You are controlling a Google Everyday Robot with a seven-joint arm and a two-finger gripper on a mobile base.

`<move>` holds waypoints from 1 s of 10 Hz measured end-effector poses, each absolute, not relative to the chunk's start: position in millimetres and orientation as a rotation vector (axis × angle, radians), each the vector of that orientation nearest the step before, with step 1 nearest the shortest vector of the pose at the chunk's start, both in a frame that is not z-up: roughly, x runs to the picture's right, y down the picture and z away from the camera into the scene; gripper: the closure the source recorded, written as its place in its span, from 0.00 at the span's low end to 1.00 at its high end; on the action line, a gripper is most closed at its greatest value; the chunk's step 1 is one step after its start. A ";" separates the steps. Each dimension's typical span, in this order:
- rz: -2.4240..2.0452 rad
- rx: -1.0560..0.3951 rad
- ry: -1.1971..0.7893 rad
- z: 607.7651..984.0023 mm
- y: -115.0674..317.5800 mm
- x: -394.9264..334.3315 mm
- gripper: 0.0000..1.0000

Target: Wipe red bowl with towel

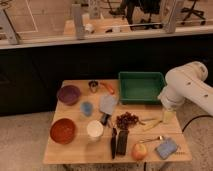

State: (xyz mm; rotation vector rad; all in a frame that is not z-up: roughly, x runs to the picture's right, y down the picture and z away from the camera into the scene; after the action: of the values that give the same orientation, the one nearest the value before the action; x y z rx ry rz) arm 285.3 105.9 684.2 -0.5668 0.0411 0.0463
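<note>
A white cup point(95, 130) stands beside the red bowl point(63, 131), the towel point(107, 103) lies mid-desk point(75, 155), and the pincer point(168, 114) hangs wide to the right of the green tray point(141, 87).

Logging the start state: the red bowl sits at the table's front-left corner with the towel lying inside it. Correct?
Not quite. The red bowl is at the front-left corner, but the towel lies flat mid-table, apart from it, as the camera view shows. The gripper hangs near the right edge of the table, away from both.

One high camera looks down across the whole table point(75, 151), the claw point(168, 113) near its right edge.
</note>
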 end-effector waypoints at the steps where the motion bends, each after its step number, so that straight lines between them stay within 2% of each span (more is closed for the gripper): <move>1: 0.046 -0.567 0.041 684.2 105.9 285.3 0.20; 7: 0.045 -0.564 0.043 684.1 106.8 285.6 0.20; 10: 0.075 -0.498 0.028 677.6 114.6 278.6 0.20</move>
State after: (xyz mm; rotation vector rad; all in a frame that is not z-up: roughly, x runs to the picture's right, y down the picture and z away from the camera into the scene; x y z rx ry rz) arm 278.6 114.6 677.6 -0.4983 0.0278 0.0753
